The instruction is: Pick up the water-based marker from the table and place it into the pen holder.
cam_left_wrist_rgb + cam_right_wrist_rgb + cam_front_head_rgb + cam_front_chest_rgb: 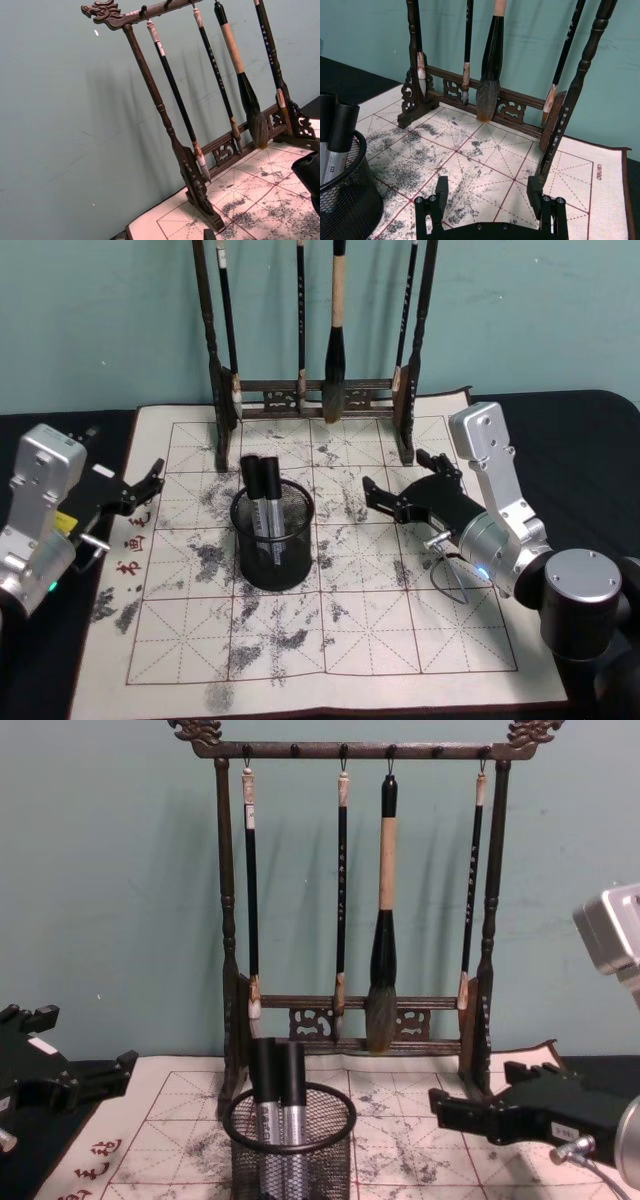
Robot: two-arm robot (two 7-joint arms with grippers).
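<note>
Two markers [259, 502] already standing in pen holder [272, 562]; right tool [392, 494] released, empty beside it; left tool [140, 485] released, parked at mat edge. Next: retreat.

The table [590, 430] is dark, and a cream calligraphy mat [440, 640] with red grid lines and grey ink stains covers most of its middle. Near the mat's centre, a touch toward nine o'clock, stands the pen holder [273, 545], a round black wire-mesh cup resting directly on the mat. At twelve o'clock, along the far edge of the mat, stands a tall dark wooden brush rack [310, 400] with both feet on the mat. Red characters [128, 550] are printed near the mat's nine o'clock edge.
</note>
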